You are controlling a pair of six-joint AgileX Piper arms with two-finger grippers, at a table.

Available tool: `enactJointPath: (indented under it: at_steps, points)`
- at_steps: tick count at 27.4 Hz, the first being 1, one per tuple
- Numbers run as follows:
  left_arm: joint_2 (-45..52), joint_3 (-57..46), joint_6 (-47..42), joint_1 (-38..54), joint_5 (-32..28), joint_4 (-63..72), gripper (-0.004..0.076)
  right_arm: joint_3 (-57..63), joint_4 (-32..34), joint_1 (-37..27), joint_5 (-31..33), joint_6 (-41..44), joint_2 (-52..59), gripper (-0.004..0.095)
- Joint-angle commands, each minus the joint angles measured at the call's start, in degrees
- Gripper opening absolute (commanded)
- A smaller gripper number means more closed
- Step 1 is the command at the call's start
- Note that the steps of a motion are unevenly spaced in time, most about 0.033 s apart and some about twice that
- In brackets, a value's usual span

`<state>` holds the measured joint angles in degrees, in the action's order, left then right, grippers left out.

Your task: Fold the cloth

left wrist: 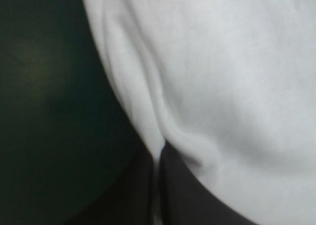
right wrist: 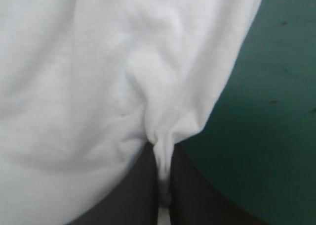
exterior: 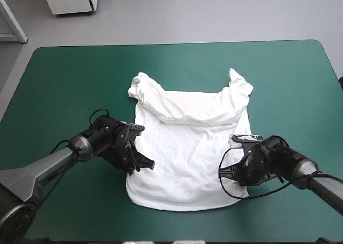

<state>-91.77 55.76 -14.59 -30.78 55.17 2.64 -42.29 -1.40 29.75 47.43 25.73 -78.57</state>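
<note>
The white T-shirt [exterior: 185,153] lies mostly flat in the middle of the table, its far part folded over toward me, with both sleeves bunched at the far corners. My left gripper [exterior: 140,162] is low at the shirt's left side edge, shut on the T-shirt. In the left wrist view the cloth [left wrist: 222,76] wrinkles into the meeting fingers [left wrist: 185,195]. My right gripper [exterior: 229,171] sits at the right side edge, shut on the T-shirt. A pinched fold of cloth [right wrist: 160,151] runs down between its fingers [right wrist: 197,200].
The teal-green cover [exterior: 69,83] lies bare around the shirt on every side. The table's near edge [exterior: 171,238] is close behind both arms.
</note>
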Motion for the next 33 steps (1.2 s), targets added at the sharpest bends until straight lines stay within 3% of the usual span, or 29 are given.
enactJointPath:
  at_steps: [1,10,18,22,23,27,29,33]
  points:
    - [1.4,0.8,-0.3,-0.5,-4.1,1.1,-0.0008,0.7,0.9,0.1,0.1,-0.5,1.7,-0.0017]
    - [11.6,10.3,-0.3,-0.4,2.6,1.1,-0.0010,-13.9,6.1,0.1,10.2,-3.3,12.8,-0.0017]
    - [19.7,30.9,0.9,-0.4,9.0,-0.4,-0.0010,-37.7,11.6,0.1,19.0,-6.9,15.3,-0.0017]
    - [20.6,43.3,2.5,-0.4,11.4,-2.6,-0.0010,-50.1,13.0,0.1,19.1,-10.1,15.2,-0.0017]
    - [20.6,50.1,4.1,-0.4,11.5,-3.5,-0.0010,-56.4,13.9,0.1,19.1,-11.1,15.2,-0.0017]
    - [20.6,61.9,5.9,-0.4,10.3,-4.2,-0.0010,-67.0,14.3,0.1,18.8,-13.6,15.0,-0.0016]
    - [20.6,70.5,7.2,-0.4,7.3,-3.6,-0.0010,-76.4,11.8,0.1,18.8,-17.4,14.4,-0.0014]
    - [20.6,77.7,10.3,-0.4,2.8,1.6,-0.0010,-86.1,8.5,0.1,18.8,-19.1,12.8,-0.0011]
